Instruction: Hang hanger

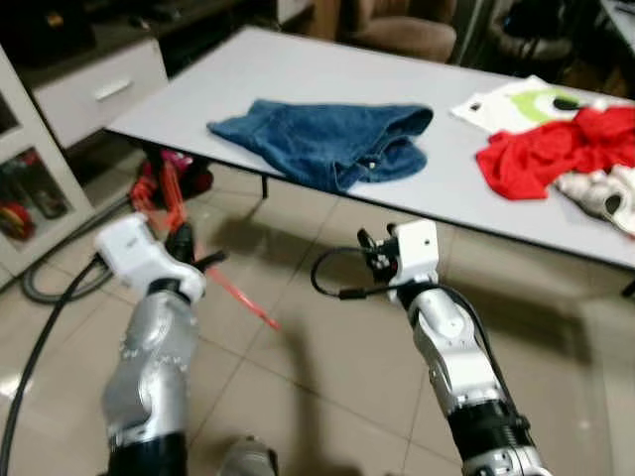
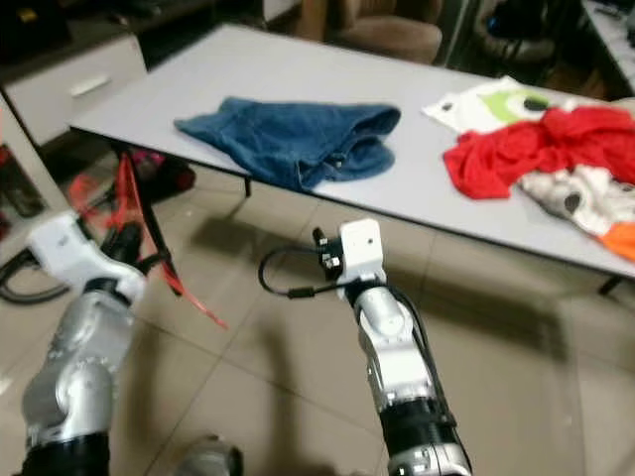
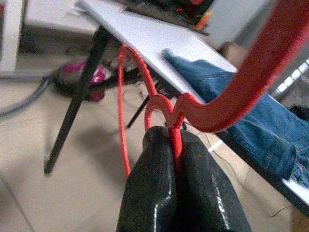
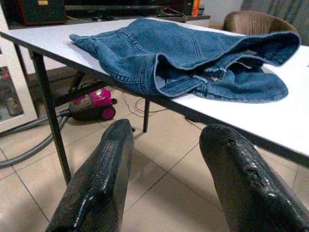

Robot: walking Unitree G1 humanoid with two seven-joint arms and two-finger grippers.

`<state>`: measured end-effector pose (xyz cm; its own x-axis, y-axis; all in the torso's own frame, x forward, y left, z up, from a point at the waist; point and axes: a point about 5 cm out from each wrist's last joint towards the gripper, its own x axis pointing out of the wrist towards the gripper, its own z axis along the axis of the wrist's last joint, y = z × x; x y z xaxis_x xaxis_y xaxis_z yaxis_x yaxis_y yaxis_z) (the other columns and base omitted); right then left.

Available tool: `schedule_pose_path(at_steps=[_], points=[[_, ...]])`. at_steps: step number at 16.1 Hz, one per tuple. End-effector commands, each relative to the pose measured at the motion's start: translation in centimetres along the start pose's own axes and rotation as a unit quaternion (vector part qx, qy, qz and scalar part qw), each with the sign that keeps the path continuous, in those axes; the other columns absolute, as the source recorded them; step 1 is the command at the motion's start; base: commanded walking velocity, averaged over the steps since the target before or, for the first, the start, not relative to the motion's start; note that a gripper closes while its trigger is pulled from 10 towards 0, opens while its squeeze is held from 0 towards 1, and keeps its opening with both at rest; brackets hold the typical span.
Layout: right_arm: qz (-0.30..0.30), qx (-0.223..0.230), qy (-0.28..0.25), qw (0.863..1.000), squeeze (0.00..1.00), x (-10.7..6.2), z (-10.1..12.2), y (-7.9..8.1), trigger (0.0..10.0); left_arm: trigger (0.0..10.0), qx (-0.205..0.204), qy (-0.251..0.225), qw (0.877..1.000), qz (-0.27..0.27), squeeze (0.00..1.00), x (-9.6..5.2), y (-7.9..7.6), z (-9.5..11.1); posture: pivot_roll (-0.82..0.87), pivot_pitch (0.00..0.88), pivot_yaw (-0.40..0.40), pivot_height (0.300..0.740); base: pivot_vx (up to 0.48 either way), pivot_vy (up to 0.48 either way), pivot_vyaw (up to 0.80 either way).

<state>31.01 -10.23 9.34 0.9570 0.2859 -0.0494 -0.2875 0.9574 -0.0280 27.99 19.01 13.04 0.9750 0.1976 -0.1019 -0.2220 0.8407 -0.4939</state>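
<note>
Red hanger (image 3: 170,108) is clamped between the closed fingers of the left gripper (image 3: 176,159), above the tiled floor (image 1: 327,377) at 9 o'clock. White table (image 1: 298,74) at 12 o'clock carries blue jeans (image 1: 327,139) and a red garment (image 1: 556,149). Right gripper (image 4: 166,164) is held level, fingers wide apart, empty. The right wrist view shows a pink vacuum (image 4: 91,104) under the table.

Worktop (image 1: 298,74): far half bare, passable; blue jeans (image 1: 332,141) heaped at the front edge, red garment (image 1: 556,149) and white clothes (image 1: 605,193) at the right.
Tiled floor (image 1: 327,367): open before both arms.
Under the worktop: black legs (image 3: 77,96), pink vacuum (image 4: 94,104) and grey hose (image 1: 60,283) obstruct.
</note>
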Motion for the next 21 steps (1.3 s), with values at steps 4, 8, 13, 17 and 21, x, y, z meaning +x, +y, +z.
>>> schedule_pose_path(at_steps=[4, 8, 13, 17, 21], points=[[0.000, 0.002, -0.011, 1.000, 0.00, 0.3, 0.4, 0.1, 10.0, 10.0, -0.106, 0.033, 0.994, 0.008, 0.00, 0.4, -1.1, -0.4, 0.13, 0.079, -0.015, 0.740, 0.000, 0.000, 0.00], [0.005, -0.008, -0.022, 1.000, 0.00, 0.5, 0.7, 0.4, 10.0, 10.0, -0.189, 0.043, 0.981, -0.001, 0.00, 0.9, -3.0, 0.7, 0.13, 0.076, -0.007, 0.740, 0.000, 0.000, 0.00], [0.011, -0.018, -0.040, 0.999, 0.00, 0.8, 1.4, 0.6, 10.0, 10.0, -0.297, 0.051, 0.951, -0.062, 0.00, 1.2, -4.3, 1.7, 0.12, 0.072, 0.008, 0.740, 0.000, 0.000, 0.00], [0.026, -0.013, -0.057, 0.998, 0.00, 1.0, 2.1, 1.0, 10.0, 10.0, -0.312, 0.072, 0.940, -0.114, 0.00, 0.8, -5.3, 1.8, 0.12, 0.075, 0.013, 0.740, 0.000, 0.000, 0.00], [0.030, -0.009, -0.059, 0.998, 0.00, 1.0, 2.2, 1.0, 10.0, 10.0, -0.303, 0.076, 0.941, -0.128, 0.00, 0.7, -4.9, 1.7, 0.12, 0.075, 0.015, 0.740, 0.000, 0.000, 0.00]])
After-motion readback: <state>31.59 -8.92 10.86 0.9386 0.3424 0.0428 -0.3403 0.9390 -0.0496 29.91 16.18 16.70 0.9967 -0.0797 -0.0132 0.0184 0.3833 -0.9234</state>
